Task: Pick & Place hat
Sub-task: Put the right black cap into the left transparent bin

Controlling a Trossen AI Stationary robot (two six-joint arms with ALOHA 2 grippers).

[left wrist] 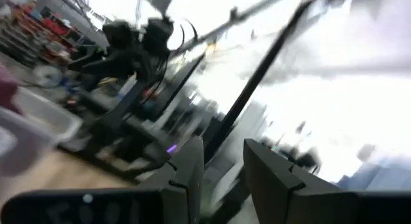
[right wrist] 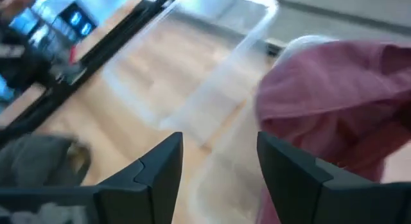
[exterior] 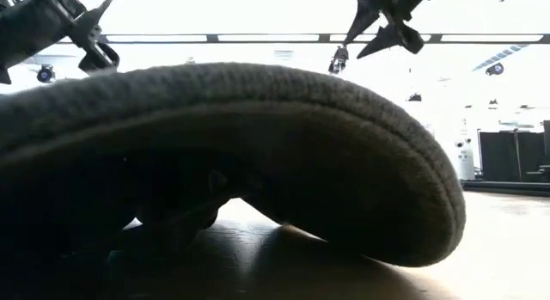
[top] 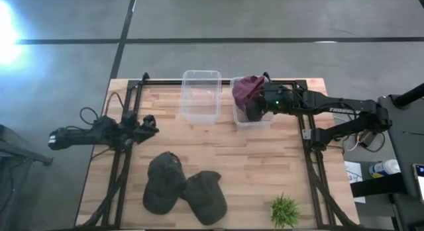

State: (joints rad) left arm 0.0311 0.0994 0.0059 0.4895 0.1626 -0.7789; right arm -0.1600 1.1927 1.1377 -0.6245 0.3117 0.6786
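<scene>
A maroon hat (top: 248, 89) lies in the right clear bin (top: 264, 122), bulging over its far rim. My right gripper (top: 254, 112) hovers open over that bin. In the right wrist view the maroon hat (right wrist: 340, 102) lies just beyond one finger (right wrist: 289, 176). Two dark grey hats (top: 164, 181) (top: 204, 196) rest on the table near its near edge, side by side and touching. One grey hat (exterior: 258, 162) fills the low view. My left gripper (top: 149, 124) moves part open above the table's left side, away from every hat.
An empty clear bin (top: 201, 95) stands left of the one with the hat, at the table's far edge. A small green plant (top: 285, 210) sits at the near right corner. Black frame rails (top: 311, 158) run along both sides. Bare wood lies between bins and grey hats.
</scene>
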